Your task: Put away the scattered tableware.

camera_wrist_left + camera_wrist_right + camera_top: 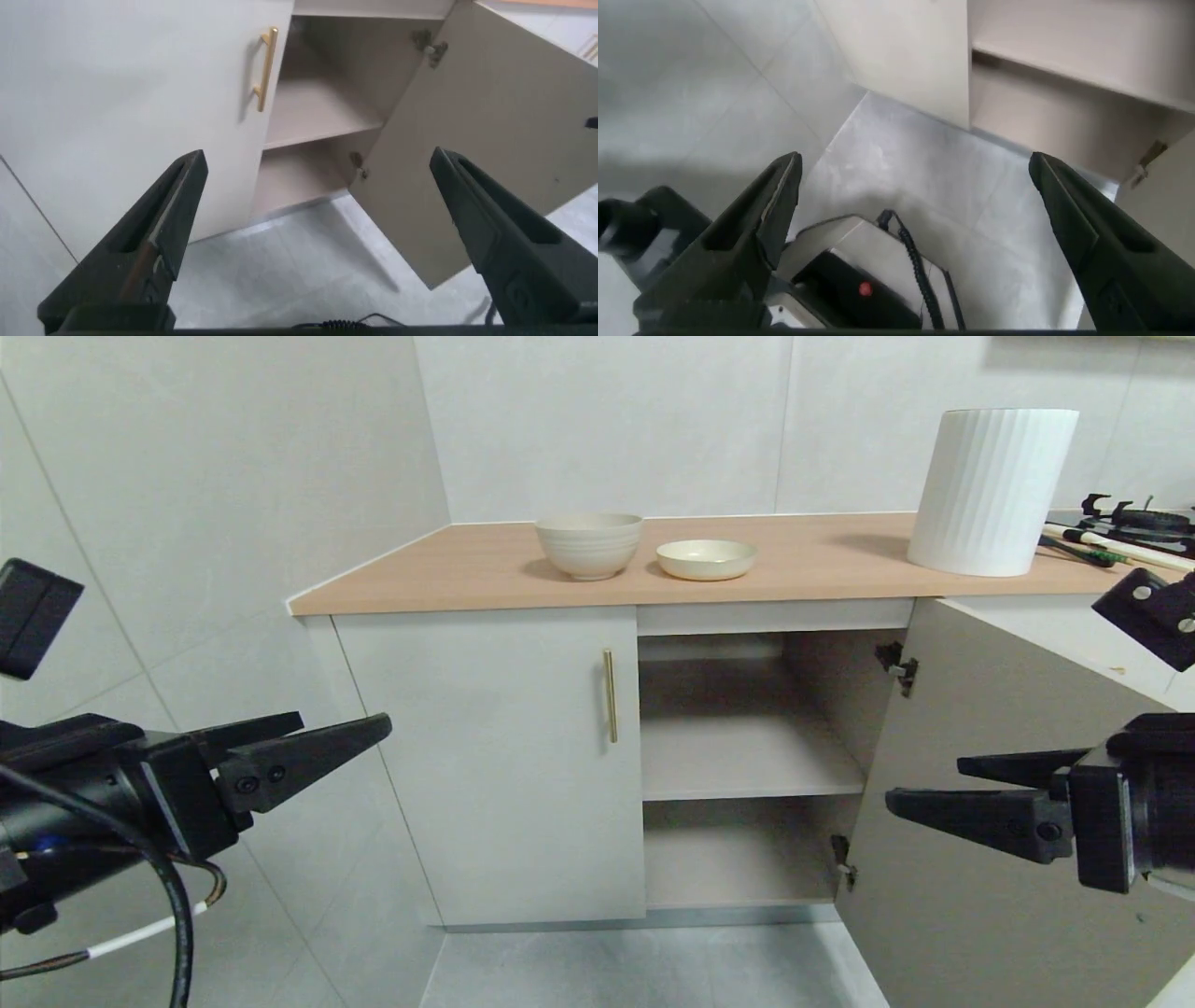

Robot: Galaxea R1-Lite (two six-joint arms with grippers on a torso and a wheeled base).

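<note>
The bowl (588, 546) and the dish (706, 559) sit upright, rims up, side by side just above the middle of the head view. They are near each other but not touching. Both rest on the counter (822, 560), a little back from its front edge. Being round, neither has a long axis to line up with, so a grasp would most likely take the rim.

Below them the cabinet's left door (495, 765) is shut, with its handle (610, 695) at the inner edge. The right door (962, 859) hangs wide open toward the lower right. It bares 2 shelves, the upper shelf (747, 761) and the lower shelf (738, 868), and the opening lies almost straight under the dish.

Both pieces lie above and beyond the grippers. The left gripper (345, 721) hangs at mid-left, jaws spread wide with nothing between them, as the left wrist view (318, 157) confirms. The right gripper (924, 779) hangs at the right, also spread and empty (913, 161).

The bowl looks nearer the left arm and the dish nearer the right. The right gripper sits close against the face of the open door, so I judge its path up to the dish is tighter, while the left has free room before the shut door.

A ribbed canister (991, 490) stands at the counter's upper right, well apart from the dish, with utensils (1111, 546) beyond it.
</note>
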